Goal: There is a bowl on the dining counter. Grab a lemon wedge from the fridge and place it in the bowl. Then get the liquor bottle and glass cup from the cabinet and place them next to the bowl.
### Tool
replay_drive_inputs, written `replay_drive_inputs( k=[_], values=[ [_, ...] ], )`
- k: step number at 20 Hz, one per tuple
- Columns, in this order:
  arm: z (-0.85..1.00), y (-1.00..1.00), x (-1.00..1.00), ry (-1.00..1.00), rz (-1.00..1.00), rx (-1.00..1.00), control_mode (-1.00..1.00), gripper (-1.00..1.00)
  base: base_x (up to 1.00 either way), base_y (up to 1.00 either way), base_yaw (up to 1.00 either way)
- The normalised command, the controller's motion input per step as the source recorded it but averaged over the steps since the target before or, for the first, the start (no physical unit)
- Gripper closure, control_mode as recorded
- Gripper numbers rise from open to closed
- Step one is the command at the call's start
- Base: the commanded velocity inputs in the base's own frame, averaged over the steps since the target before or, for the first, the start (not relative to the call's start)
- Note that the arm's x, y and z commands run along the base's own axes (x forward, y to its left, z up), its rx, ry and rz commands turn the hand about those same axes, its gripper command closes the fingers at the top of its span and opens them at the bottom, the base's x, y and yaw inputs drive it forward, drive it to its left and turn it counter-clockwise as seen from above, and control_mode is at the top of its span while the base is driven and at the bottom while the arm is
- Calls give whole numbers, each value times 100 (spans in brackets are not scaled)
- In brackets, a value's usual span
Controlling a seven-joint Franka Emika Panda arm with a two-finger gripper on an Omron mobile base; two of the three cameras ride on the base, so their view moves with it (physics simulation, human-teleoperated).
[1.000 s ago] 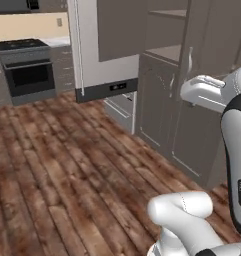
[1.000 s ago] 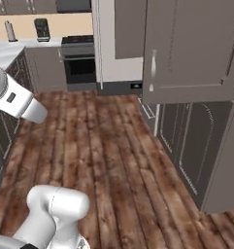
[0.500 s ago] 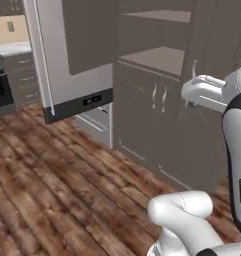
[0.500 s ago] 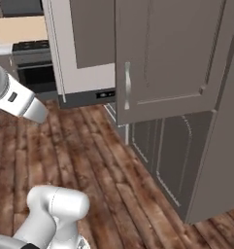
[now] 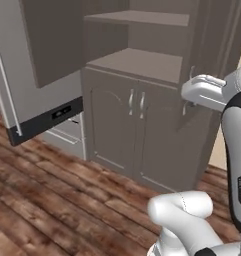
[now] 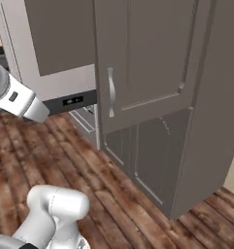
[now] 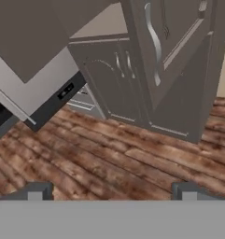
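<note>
cabinet (image 5: 142,100) sits centre frame in left base view: upper doors swung open, two flat shelves (image 5: 142,62) exposed in the upper middle, can't make out anything on them from here. Lower arch-panelled doors (image 5: 117,130) closed, slim silver handles side by side.

fridge (image 5: 37,75) at left edge of that view, just beside the cabinet; its door hangs open with a dark bottom edge, bottom drawer visible beneath.

Right base view: open upper cabinet door (image 6: 142,58) fills upper centre, vertical silver handle (image 6: 110,92) on its left side; fridge door to the left behind it.

Hand view: fingers (image 7: 34,192) spread wide at the bottom corners, nothing between them, over wood plank floor (image 7: 109,158). Cabinet lower doors upper centre, open door with handle upper right, fridge door upper left.

Arm link (image 5: 207,92) at right edge of left base view, level with the lower shelf.
</note>
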Motion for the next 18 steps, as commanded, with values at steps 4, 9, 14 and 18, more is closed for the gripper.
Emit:
replay_drive_inputs(
  k=[4,9,14,18],
  values=[
    [0,0,0,0,0,0,100,-100,0,53,-30],
    [0,0,0,0,0,0,100,-100,19,69,-32],
    [0,0,0,0,0,0,100,-100,32,82,-35],
    [0,0,0,0,0,0,100,-100,44,67,-34]
  ],
)
